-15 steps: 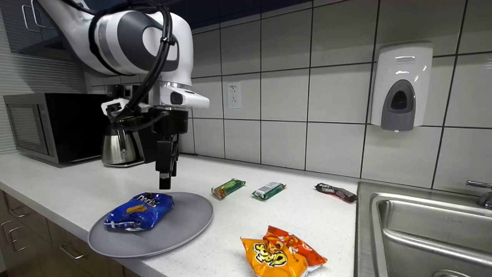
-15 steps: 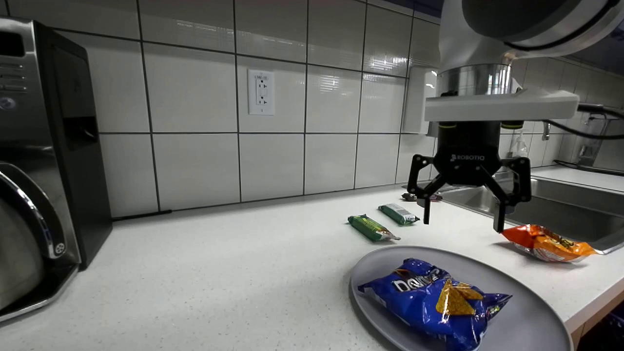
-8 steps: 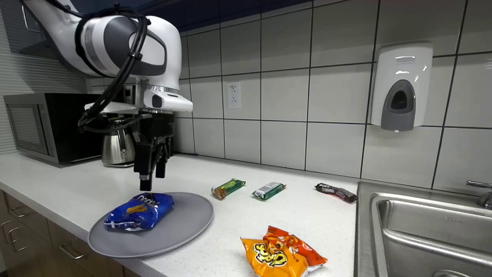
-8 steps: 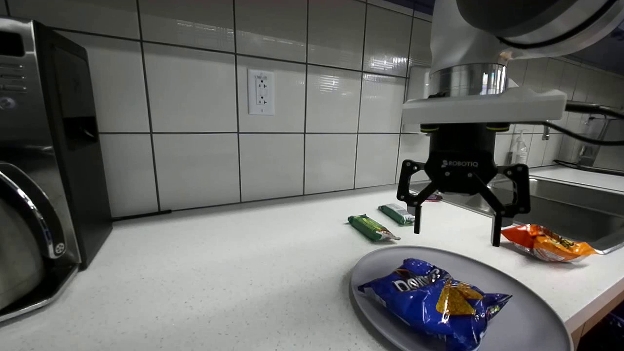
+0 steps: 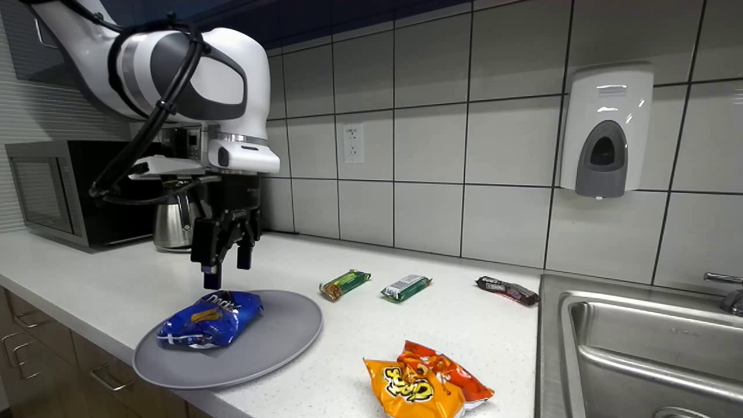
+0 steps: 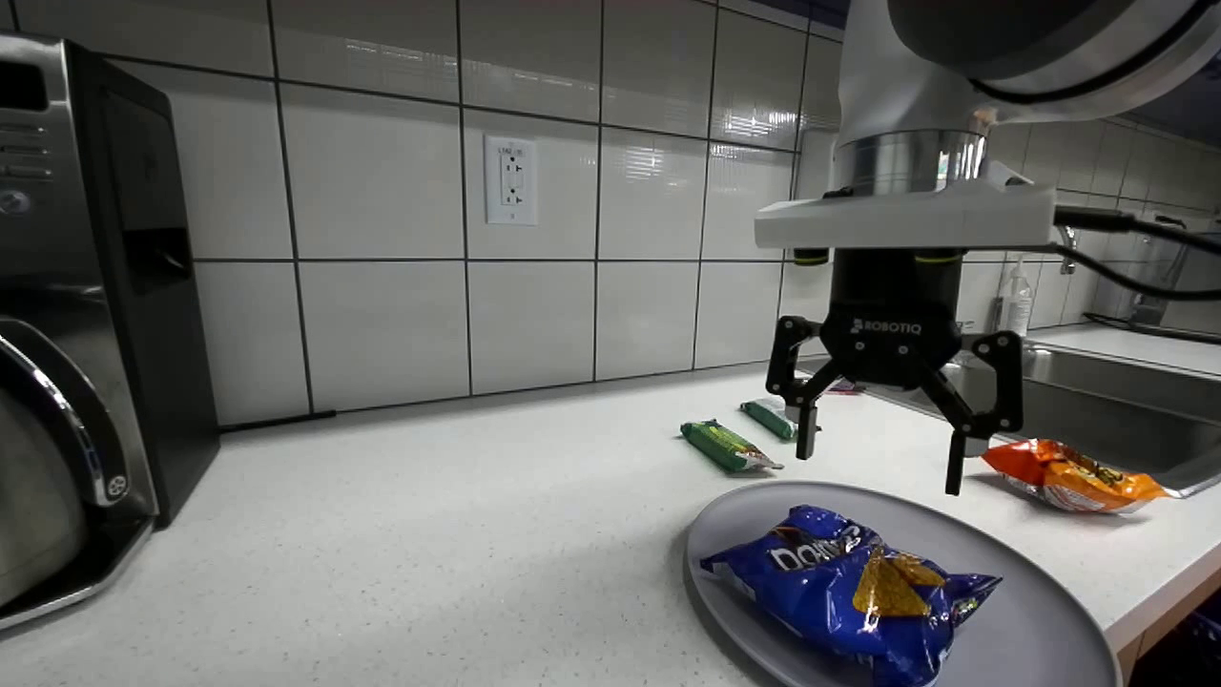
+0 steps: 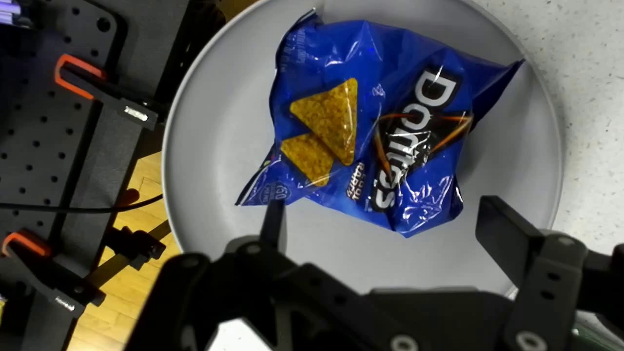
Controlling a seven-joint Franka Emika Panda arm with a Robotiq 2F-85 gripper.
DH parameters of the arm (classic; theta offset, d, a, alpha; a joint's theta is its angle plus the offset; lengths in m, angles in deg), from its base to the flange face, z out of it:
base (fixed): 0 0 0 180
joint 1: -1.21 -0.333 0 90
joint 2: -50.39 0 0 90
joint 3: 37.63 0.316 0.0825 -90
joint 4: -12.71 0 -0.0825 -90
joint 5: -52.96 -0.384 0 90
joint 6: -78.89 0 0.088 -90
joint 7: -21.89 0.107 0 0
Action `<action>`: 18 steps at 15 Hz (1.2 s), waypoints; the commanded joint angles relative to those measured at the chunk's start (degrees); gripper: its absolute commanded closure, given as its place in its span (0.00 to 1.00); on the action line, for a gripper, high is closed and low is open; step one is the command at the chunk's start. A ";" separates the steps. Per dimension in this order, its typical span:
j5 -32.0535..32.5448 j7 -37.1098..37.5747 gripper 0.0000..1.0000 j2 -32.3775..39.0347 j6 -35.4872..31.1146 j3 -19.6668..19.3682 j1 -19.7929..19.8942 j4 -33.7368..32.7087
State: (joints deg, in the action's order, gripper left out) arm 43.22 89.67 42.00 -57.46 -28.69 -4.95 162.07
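Clearly, the blue Doritos bag (image 7: 370,126) lies untouched on the gray plate (image 7: 214,126) below the spread jaws

Occlusion and Cropping

In the wrist view, the gripper (image 7: 380,209), partly blurred and cut off by the bottom edge, obscures the lower part of the plate (image 7: 209,131). Small print on the blue chip bag (image 7: 365,126) is illegible. In an exterior view, the gripper covers part of one green wrapper (image 6: 769,418) and all but a sliver of the dark wrapper (image 6: 844,387); the plate runs past the bottom edge. In an exterior view, the orange snack bag (image 5: 415,389) is cropped at the bottom, and the carafe (image 5: 171,226) is partly hidden behind the gripper.
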 commanded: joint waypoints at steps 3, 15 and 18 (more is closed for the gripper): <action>2.25 6.71 0.00 2.33 -4.99 1.44 -0.07 0.66; 10.82 17.05 0.00 6.96 -8.11 1.51 -2.51 1.03; 11.13 18.52 0.00 5.96 -7.66 1.61 -3.22 1.47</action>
State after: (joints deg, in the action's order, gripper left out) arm 52.89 104.81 49.58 -64.85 -27.53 -7.48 162.51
